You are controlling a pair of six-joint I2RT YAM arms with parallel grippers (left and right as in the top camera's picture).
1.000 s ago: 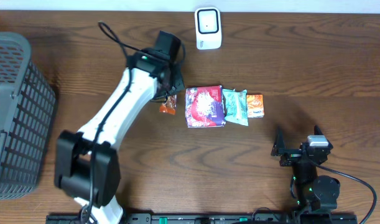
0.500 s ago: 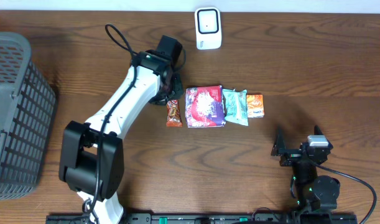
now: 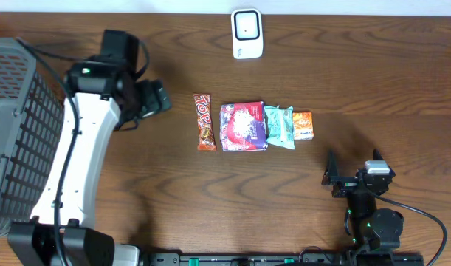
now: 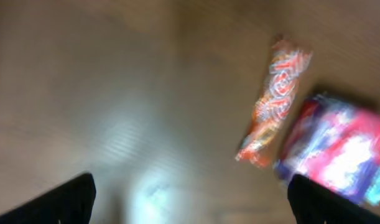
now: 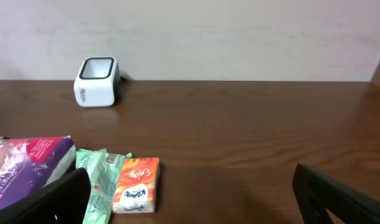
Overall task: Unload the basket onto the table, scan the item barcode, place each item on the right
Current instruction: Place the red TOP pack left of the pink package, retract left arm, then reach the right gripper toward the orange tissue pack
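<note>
Overhead straight down; right wrist low, facing scanner point(image 5: 96, 73); left wrist close, blurred; all share purple packet point(image 3: 243, 127)

dark wooden table point(image 3: 232, 199), pale wall point(image 5: 239, 37) behind

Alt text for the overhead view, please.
Four packets lie in a row on the table: candy bar, purple bag, green packet, orange packet. The left gripper, fingers open, is between them and a grey basket; a white scanner stands at the far edge.
</note>
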